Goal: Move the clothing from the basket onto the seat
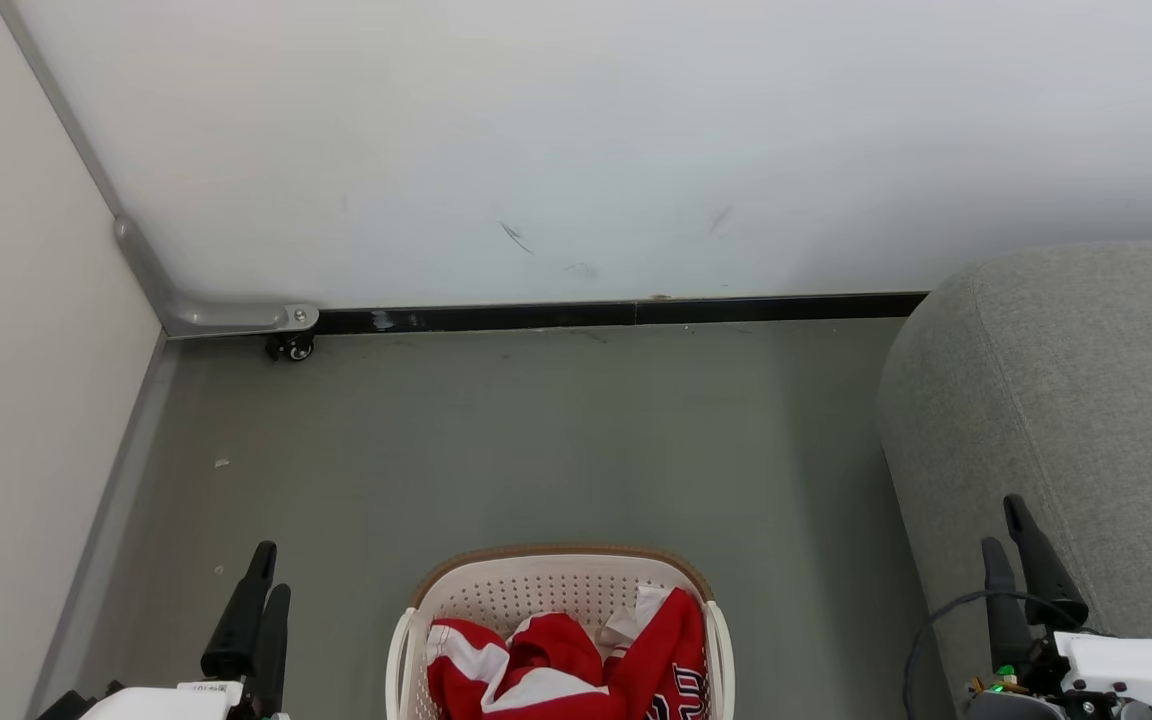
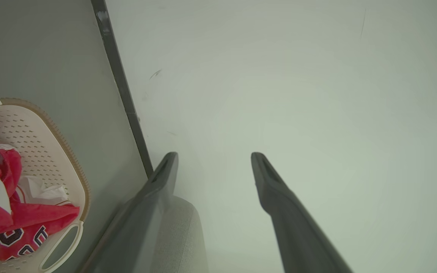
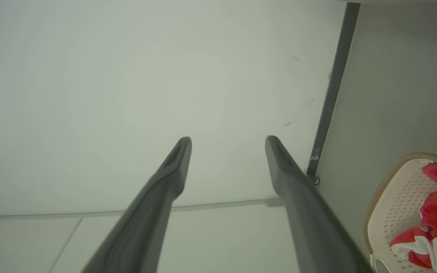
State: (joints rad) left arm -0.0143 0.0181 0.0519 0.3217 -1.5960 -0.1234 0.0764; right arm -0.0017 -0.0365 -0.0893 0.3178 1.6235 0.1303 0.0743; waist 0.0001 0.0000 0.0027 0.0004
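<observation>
None of the clothing [image 1: 576, 670] lies on the stretch of seat [image 1: 1066, 400] in view; the whole red heap sits in the basket [image 1: 546, 585], which stands on the floor [image 1: 536, 430] between the two arms, with the seat apart from it on the right. I judge the task barely begun: every grasp, lift and drop is left to do. Both tools are empty with jaws spread: the left gripper [image 2: 214, 155] points at the wall [image 2: 317, 94] with nothing between its fingers, and so does the right gripper [image 3: 228, 139], which the head view shows against the seat's near side. Clothing is soft, slightly glossy fabric, crumpled in loose folds, red with white bands and dark lettering edged in white on one fold; how many garments make up the heap I cannot tell. Basket is cream plastic, rounded-rectangular, its walls pierced with rows of small holes and its rim bound in a brown woven-looking band. Seat is grey woven upholstery, matte and coarse, with a rounded corner and a stitched seam along the edge. Floor is smooth, dull grey-green; wall is pale and scuffed, with a black skirting [image 1: 636, 312] at its foot
</observation>
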